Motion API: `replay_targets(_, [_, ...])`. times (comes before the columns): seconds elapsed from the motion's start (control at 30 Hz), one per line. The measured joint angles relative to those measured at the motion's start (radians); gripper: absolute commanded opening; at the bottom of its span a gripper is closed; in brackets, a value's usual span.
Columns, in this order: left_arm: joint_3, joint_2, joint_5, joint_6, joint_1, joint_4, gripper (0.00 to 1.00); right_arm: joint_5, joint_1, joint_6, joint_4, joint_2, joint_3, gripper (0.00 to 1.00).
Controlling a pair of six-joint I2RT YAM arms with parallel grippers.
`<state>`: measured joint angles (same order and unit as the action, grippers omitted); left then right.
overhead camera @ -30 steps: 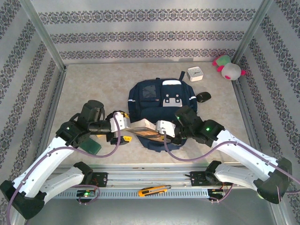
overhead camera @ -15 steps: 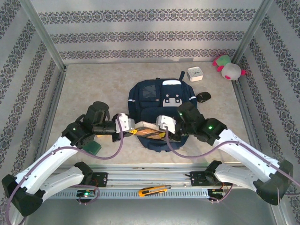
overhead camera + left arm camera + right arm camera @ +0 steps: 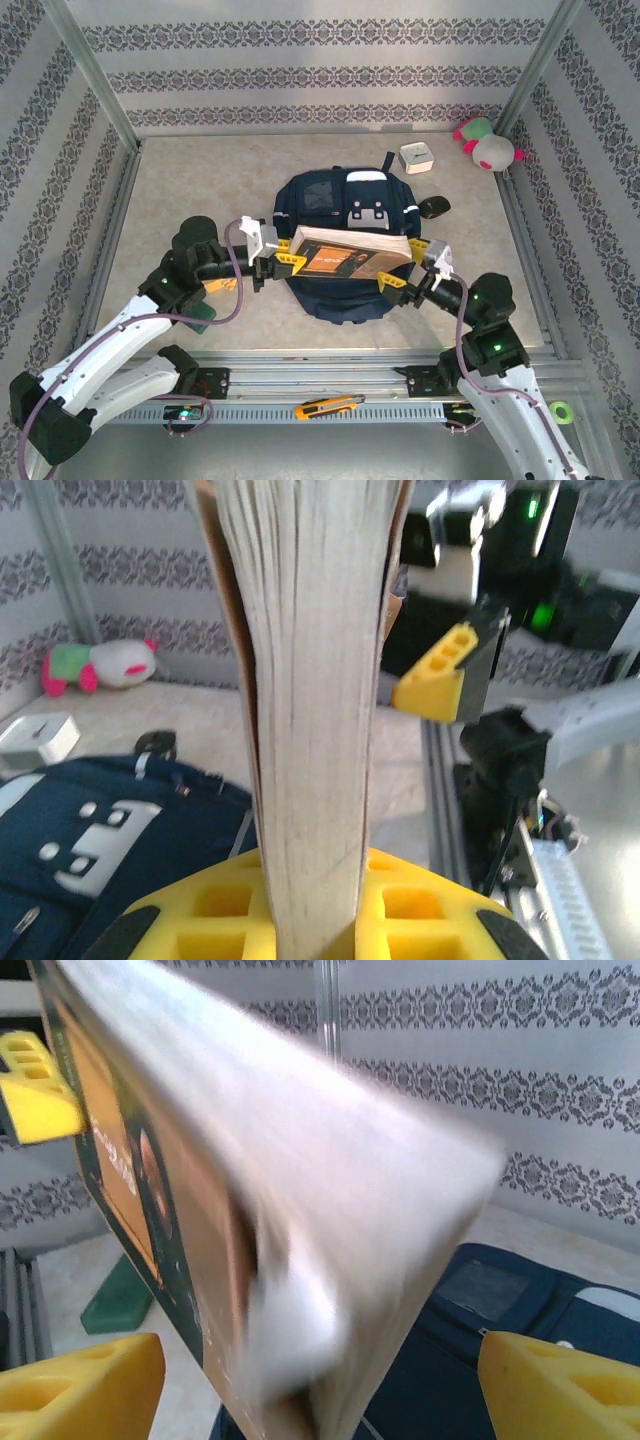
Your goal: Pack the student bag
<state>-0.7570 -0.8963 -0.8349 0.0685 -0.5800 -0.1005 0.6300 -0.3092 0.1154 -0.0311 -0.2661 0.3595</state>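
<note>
— The yellow fingers [image 3: 210,912] of the left gripper [image 3: 280,260], what have they got?

— They are clamped on one end of a thick paperback book [image 3: 350,255] with pale page edges and an orange-and-dark cover. From the left wrist, the page block rises straight up out of the gap between the two pads.

— And the right gripper [image 3: 405,266]?

— Its jaws are spread wide. From the right wrist, one yellow finger [image 3: 80,1385] sits low on the left and the other low on the right. The book's other end is blurred and stands between them. As far as I can see it touches neither.

— Where is the backpack?

— The large navy-blue fabric backpack [image 3: 340,198], with white patches and grey stripes, lies flat in the middle of the beige table [image 3: 180,180]. The book hangs over its near half, stretched crosswise between the two grippers, its cover turned toward the arm bases.

— Anything else around?

— A small white box [image 3: 416,158] lies just past the backpack's far right corner. A pink, green and white plush toy [image 3: 487,145] sits in the far right corner of the table. A small black object [image 3: 433,207] is just beside the backpack's right side, and I cannot tell what it is. A dark green flat block [image 3: 200,312] lies under the left arm. An orange utility knife [image 3: 328,406] rests on the metal rail [image 3: 300,385] between the bases.
</note>
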Motion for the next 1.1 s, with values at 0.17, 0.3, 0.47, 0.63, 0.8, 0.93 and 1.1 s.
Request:
replay_targets(0.17, [-0.005,-0.071,-0.095,-0.100,0.000,-0.114,0.01,0.043,0.000,0.171,-0.151,0.018,-0.086,0.80])
replay_targets(0.3, [-0.019,-0.114,-0.141,-0.116,0.000,-0.119,0.03,0.129,0.000,0.263,-0.284,-0.049,-0.087,0.50])
replay_targets(0.47, [-0.035,-0.143,-0.130,-0.119,0.006,-0.127,0.48,0.244,0.006,0.329,-0.348,-0.134,-0.066,0.00])
replay_targets(0.63, [-0.044,-0.141,0.024,-0.038,0.006,-0.122,0.73,0.232,0.083,0.364,-0.293,-0.144,-0.050,0.00])
replay_targets(0.8, [-0.031,-0.146,0.240,0.146,-0.011,-0.085,0.82,-0.044,0.124,0.402,-0.156,-0.082,0.006,0.00])
replay_targets(0.93, [-0.018,-0.220,0.367,0.291,-0.070,-0.052,0.87,-0.275,0.124,0.406,-0.037,-0.049,0.066,0.00])
replay_targets(1.1, [-0.021,-0.397,0.465,0.443,-0.166,-0.004,0.89,-0.437,0.124,0.406,0.062,-0.062,0.089,0.00])
